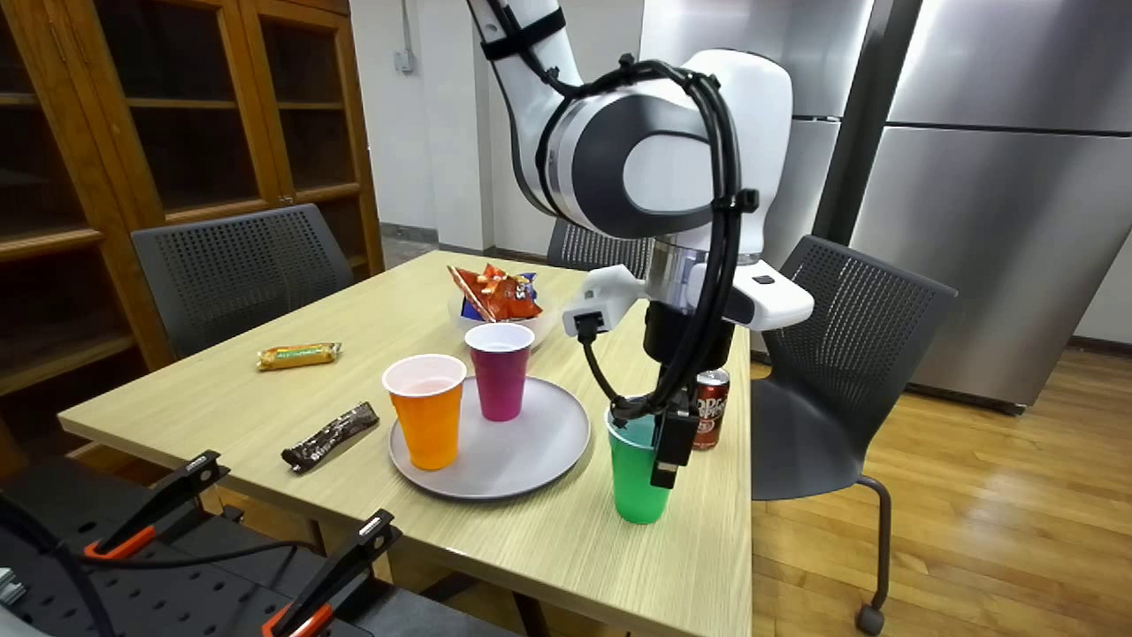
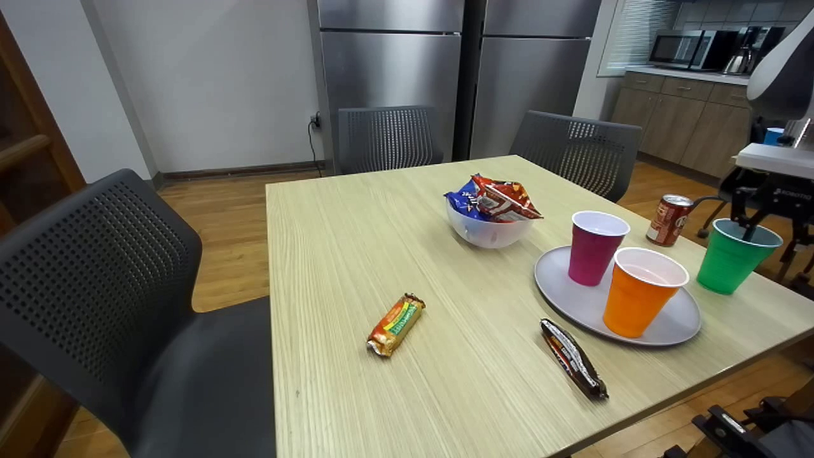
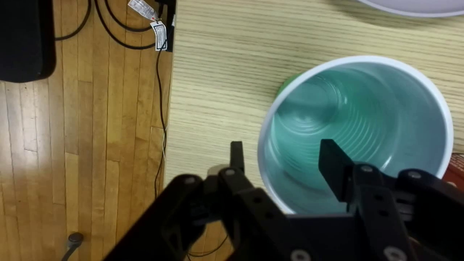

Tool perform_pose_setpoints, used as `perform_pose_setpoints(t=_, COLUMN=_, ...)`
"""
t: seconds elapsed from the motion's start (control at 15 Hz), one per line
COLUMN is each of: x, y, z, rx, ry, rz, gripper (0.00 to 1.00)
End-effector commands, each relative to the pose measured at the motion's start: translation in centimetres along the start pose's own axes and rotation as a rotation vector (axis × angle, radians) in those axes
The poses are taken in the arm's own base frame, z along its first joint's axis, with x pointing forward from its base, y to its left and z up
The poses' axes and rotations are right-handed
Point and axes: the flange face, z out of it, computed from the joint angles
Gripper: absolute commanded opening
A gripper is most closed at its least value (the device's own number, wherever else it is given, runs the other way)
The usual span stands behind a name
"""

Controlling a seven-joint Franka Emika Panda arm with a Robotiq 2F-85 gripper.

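1. Nearest your wrist camera are the fingers [image 3: 335, 172], standing fairly wide apart. One tip hangs inside the mouth of the green cup [image 3: 369, 119], the other outside it above the bench [image 3: 217, 65]; the cup's wall runs between them, and you can see a gap on either side of it.
2. Your green cup stands upright on the bench, toward one edge, its white rim and ribbed, pale interior facing up at you.
3. Just beside the cup, but apart from it, lies a grey plate [image 1: 513, 456]. It carries two more upright cups, an orange cup [image 1: 429, 425] and a magenta cup [image 1: 501, 380], as you can check in both exterior views.
4. A dark red soda can [image 2: 669, 221] stands near your green cup; part of its side also peeks in at the right border of the wrist view.
5. Farther along the bench you have a translucent bowl [image 2: 489, 234] with a red snack bag [image 2: 507, 200] and a blue snack bag [image 2: 463, 202] sticking up out of it.
6. Two wrapped bars lie directly on the bench: a dark bar [image 2: 573, 359] near the plate, and a gold bar [image 2: 395, 325] well apart from it.
7. Dark chairs [image 1: 243, 274] stand around your bench, with steel refrigerators [image 1: 990, 230] behind.
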Motion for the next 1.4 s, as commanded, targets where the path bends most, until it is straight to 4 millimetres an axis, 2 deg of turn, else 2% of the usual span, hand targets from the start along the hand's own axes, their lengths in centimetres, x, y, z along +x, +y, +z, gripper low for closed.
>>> perform_pose_setpoints(t=0.0, x=0.5, y=-0.5, z=-0.3, rx=0.016, ry=-0.005, rz=-0.001, gripper=0.27)
perform_pose_setpoints(t=0.2, x=0.4, y=-0.6, z=-0.6, rx=0.020, ry=-0.003, rz=-0.005, gripper=0.03)
perform_pose_setpoints(t=0.27, x=0.4, y=-0.6, z=-0.7, rx=0.022, ry=-0.004, rz=-0.006, gripper=0.00)
perform_pose_setpoints(t=0.87, x=-0.8, y=-0.9, z=-2.4, rx=0.043, ry=0.022, rz=-0.032, gripper=0.01)
perform_pose_setpoints(t=1.33, x=-3.6, y=-1.7, z=-4.4, rx=0.085, ry=0.061, rz=-0.095, gripper=0.01)
